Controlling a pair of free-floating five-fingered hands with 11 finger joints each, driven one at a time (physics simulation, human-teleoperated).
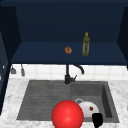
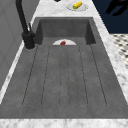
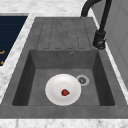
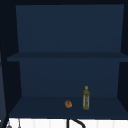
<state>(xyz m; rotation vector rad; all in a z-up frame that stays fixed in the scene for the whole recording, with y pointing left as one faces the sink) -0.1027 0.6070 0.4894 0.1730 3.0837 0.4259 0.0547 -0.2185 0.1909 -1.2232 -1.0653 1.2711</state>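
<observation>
Red ball (image 1: 67, 115) sits closest, bottom centre of the front view, covering part of the sink's (image 1: 30, 100) front edge. Right hand (image 1: 97, 120) is just right of it, bottom right, hanging over the front rim. I can't tell if it's released or clenched, and I see nothing in it. Nearest thing to it is the plate (image 3: 63, 89), lying flat on the basin floor beside the drain (image 3: 82, 80), so the small red bit (image 3: 65, 92) rests in its middle. Faucet (image 1: 68, 75) stands behind, centre, at the back edge. Further back, upper centre, the shelf (image 1: 37, 56) carries a bottle (image 1: 86, 44), upright, and a brown roll (image 1: 68, 50) left of it, apart.
</observation>
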